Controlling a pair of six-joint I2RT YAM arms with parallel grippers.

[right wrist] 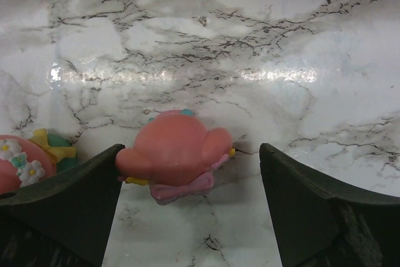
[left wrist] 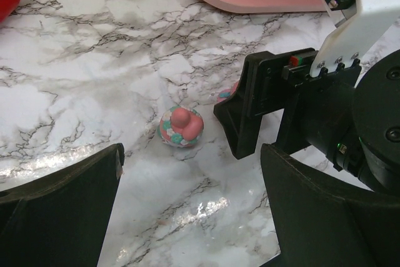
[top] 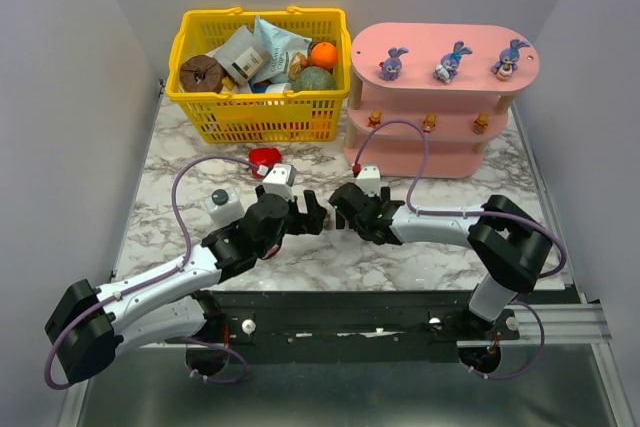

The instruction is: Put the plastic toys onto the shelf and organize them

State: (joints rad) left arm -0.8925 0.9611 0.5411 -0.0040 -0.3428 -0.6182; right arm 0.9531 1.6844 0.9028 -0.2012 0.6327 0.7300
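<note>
Up close in the right wrist view: two dark fingers (right wrist: 62, 204), spread wide. Between them, a pink toy (right wrist: 175, 154) lying on the marble worktop (right wrist: 250, 42), just beside the finger on the picture's left, maybe touching it, and apart from the other one. So, open right jaws, gripping nothing. At the far left edge, part of a second pink-white toy (right wrist: 19, 164) with tiny flowers and a yellow bow.

From the left wrist: wide open left jaws too, holding nothing, well above the worktop. Just ahead of them, the second pink-white toy alone on the marble. Behind it, one black finger of the right jaws, half hiding the pink toy.

From above: left arm (top: 170, 282) reaching in from the near left corner. Right arm (top: 450, 222) folded at the elbow and reaching left. Both sets of jaws almost nose to nose near the middle of the worktop.

At the back right, the pink shelf (top: 430, 42). Three purple bunnies (top: 451, 61) standing in a row on its top board. Three small orange toys (top: 429, 123) on the middle board. Beside the shelf, a yellow basket (top: 260, 122) full of things. Near the left arm, a red heart (top: 265, 158) and a white bottle (top: 222, 204).
</note>
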